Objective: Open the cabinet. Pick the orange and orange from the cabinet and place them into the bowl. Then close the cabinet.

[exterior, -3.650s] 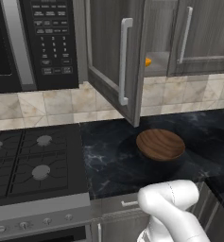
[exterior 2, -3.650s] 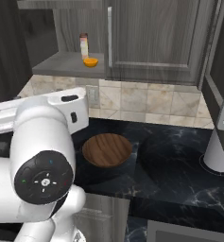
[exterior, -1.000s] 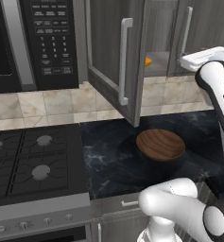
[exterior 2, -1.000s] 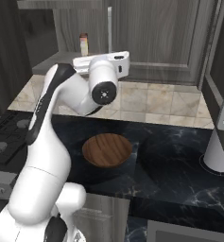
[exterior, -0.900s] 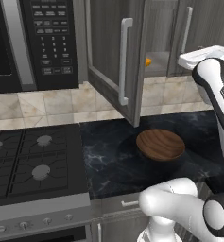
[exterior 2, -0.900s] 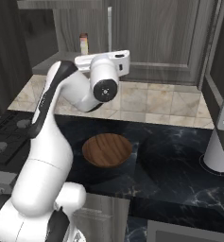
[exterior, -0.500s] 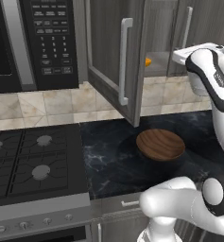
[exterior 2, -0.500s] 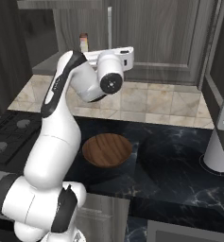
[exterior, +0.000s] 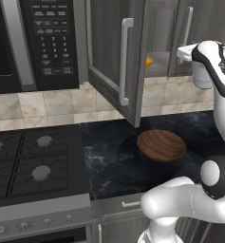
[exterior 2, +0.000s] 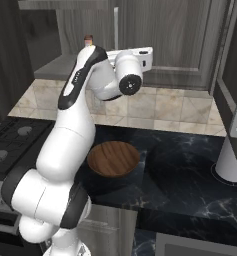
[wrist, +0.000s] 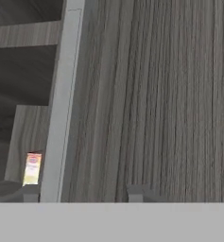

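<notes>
Hand view | gripper (wrist: 82, 194) faces right cabinet (wrist: 151, 94) door; small box (exterior: 148, 62) lies beyond open left door | jaws partly apart, holding nothing

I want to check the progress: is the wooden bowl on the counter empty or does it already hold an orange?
Empty. The bowl shows only bare wood grain inside in both base views, and one orange is in the open cabinet.

The scene was viewed forward and down from behind the arm, on its left and right; the cabinet (exterior: 115, 57), bowl (exterior: 161, 144) and counter (exterior 2: 190, 175) were shared by both views. The closed door (wrist: 156, 94) ahead of the gripper (wrist: 82, 193) was seen close up along its fingers.
</notes>
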Controlling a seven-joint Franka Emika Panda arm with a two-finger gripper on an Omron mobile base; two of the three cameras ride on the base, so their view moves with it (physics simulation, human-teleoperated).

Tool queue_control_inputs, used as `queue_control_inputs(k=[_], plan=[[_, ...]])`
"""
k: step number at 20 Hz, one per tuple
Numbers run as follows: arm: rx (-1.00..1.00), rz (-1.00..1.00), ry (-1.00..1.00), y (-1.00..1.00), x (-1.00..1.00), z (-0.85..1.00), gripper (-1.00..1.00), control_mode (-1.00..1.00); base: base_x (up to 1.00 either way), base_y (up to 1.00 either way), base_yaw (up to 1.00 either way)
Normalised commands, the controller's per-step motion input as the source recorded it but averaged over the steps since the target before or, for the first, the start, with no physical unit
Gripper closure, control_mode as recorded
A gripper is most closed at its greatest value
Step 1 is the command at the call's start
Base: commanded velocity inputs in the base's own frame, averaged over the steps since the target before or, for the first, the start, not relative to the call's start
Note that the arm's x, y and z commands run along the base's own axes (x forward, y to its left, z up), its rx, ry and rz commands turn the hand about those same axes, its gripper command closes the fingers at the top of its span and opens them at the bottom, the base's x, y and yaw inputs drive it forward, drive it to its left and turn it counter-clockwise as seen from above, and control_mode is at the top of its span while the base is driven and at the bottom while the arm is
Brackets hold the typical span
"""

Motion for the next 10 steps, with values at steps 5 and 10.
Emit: queue_control_inputs(k=[5, 10], plan=[[0.00, 0.00, 0.00, 0.00, 0.77, -0.04, -1.00, -1.00, 0.00, 0.00, 0.00], [0.00, 0.00, 0.00, 0.16, 0.84, -0.20, -1.00, -1.00, 0.00, 0.00, 0.00]])
